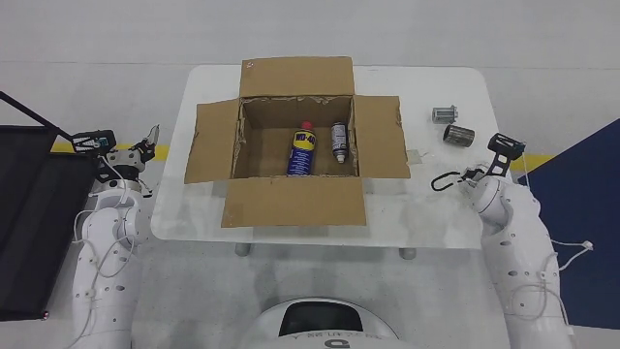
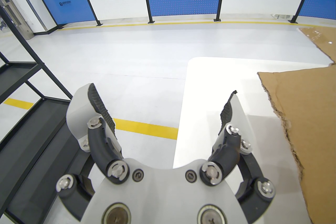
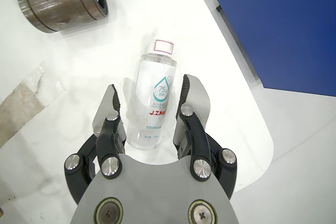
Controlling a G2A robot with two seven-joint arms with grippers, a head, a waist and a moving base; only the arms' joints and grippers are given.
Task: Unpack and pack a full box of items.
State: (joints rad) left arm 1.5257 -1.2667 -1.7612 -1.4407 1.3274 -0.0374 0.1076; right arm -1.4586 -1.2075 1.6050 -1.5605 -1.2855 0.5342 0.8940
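Off the tabletop's left edge stands a black metal rack (image 1: 29,213); just beside that edge the left gripper (image 2: 162,89) hangs over the floor and the table's rim, its fingers spread wide with nothing between them, well apart from the box's left flap; the open cardboard box (image 1: 291,78) sits at the middle of the white tabletop (image 1: 426,87), all four flaps folded out flat, the near flap reaching the front edge; on the box floor lie two cans side by side, a blue and yellow spray can (image 1: 302,150) with a red cap to the left and a smaller grey can (image 1: 339,142) just to its right, the first with its top toward the far wall, the second with its top toward the near wall; right of the box, toward the far right corner, a grey metal part (image 1: 444,113) and a brown metal cylinder (image 1: 458,135) lie on their sides close together; nearer the front along the right edge, the right gripper (image 3: 149,82) is low over the tabletop with its fingers parted on either side of a clear bottle (image 3: 155,104) with a white cap; the bottle lies flat on the tabletop, not clamped, its cap pointing away from the wrist; beyond the right edge a blue panel (image 1: 581,184) lies on the floor.
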